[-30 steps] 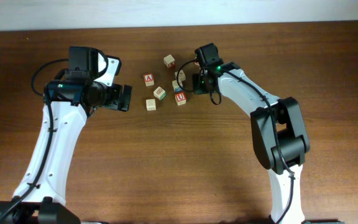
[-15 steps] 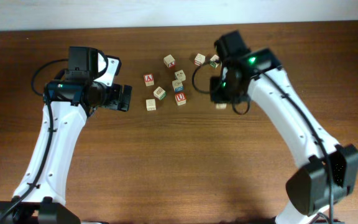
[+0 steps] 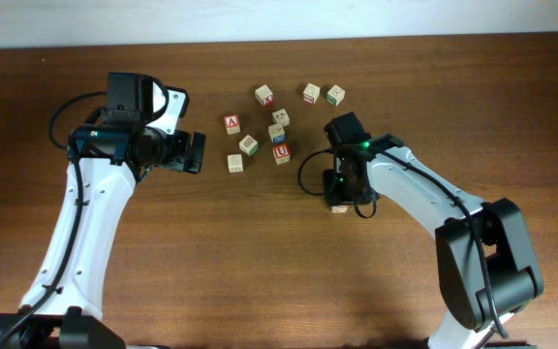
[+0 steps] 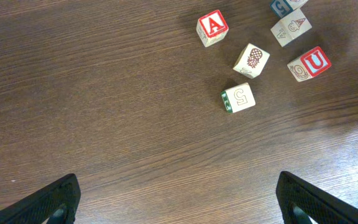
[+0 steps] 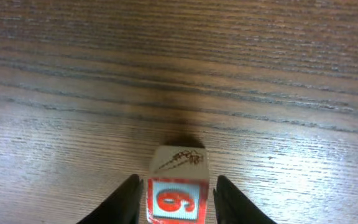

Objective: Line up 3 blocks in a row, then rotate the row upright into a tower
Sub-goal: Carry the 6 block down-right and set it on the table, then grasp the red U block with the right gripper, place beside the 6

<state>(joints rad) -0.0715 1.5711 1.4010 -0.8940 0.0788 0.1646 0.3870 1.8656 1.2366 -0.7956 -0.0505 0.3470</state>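
Red 6-like mark facing my wrist camera, the 6 block (image 5: 176,190) sits on the bench (image 3: 260,271) between the fingers of my right gripper (image 5: 178,182). A thin strip of bench shows on each side of it, so I read the gripper as narrowly parted and just letting go, not clamped. 1 second ago this gripper was in among the cluster beside the U block (image 3: 280,152). Half a second ago it had swung out to the right, and now it is nearer the front edge, well apart from the other cubes, with the 6 block down there with it.

I judge that 1 of the 3 rotations is being finished, though I cannot tell how far the cube has turned. The U block and the blue-trimmed block (image 3: 276,133) remain in the cluster, and I take them to be the 2 left. My left gripper (image 4: 178,202) hangs wide open and empty over the bench, near the cluster's left side.
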